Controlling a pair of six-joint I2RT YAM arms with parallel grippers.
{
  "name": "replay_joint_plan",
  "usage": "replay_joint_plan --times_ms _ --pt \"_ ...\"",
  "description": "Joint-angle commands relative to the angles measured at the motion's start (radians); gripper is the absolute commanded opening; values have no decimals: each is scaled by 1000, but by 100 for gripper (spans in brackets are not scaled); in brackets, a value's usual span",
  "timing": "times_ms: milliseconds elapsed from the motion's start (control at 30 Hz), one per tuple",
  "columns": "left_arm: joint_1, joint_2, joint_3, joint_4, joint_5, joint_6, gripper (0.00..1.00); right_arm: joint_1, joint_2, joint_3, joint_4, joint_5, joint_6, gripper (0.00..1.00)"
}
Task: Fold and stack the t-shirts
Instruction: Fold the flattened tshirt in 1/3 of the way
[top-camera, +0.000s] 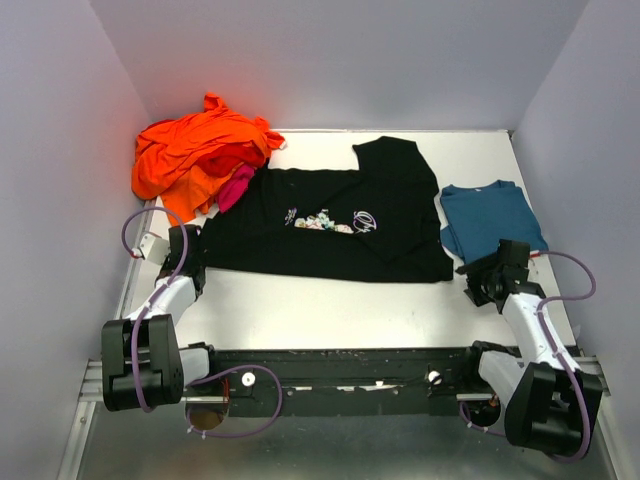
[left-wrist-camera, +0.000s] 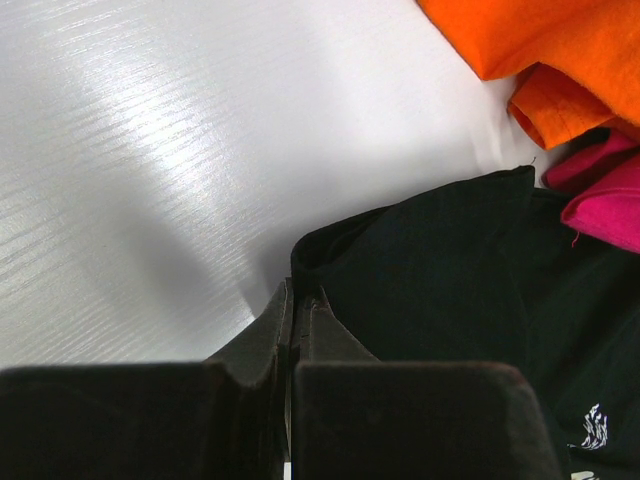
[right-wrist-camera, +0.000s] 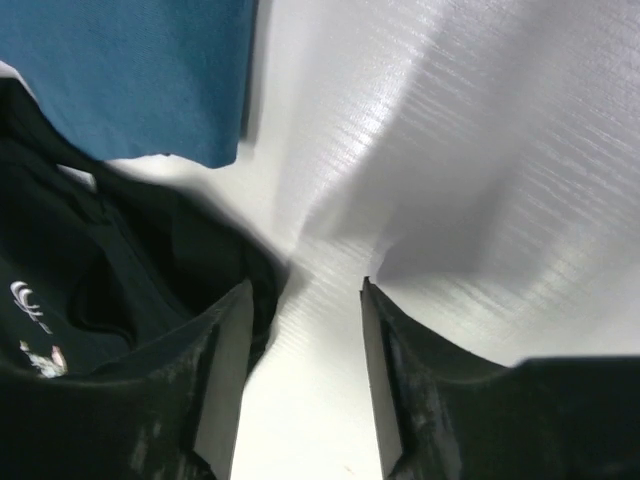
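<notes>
White table (top-camera: 300, 310), left fingers (left-wrist-camera: 255, 345) pinched on black t-shirt (top-camera: 330, 215) corner, right fingers (right-wrist-camera: 225, 370) apart beside it

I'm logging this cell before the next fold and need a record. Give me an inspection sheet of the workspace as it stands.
Surface: white table, glossy.
Job's things: black t-shirt spread at centre, print up; teal t-shirt folded on the right; orange t-shirts crumpled far left, a magenta t-shirt tucked in.
Clutter: nothing seen.
Grippers: left gripper jaws shut at the black t-shirt's corner, pinch unclear; right gripper jaws open over the table.
Cables: purple cables loop at both arms.
Surroundings: plain grey walls on three sides.
</notes>
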Motion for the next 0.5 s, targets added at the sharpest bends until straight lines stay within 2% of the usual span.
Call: replay_joint_plan --times_ms 0,200,467 --pt "6 -15 2 -7 -29 5 0 0 -85 0 14 -66 -73 65" --pt "6 -9 8 -9 -29 5 0 94 -161 -57 19 -109 -16 64" --pt "6 -13 11 -16 -35 7 0 209 -12 -51 103 -89 69 59"
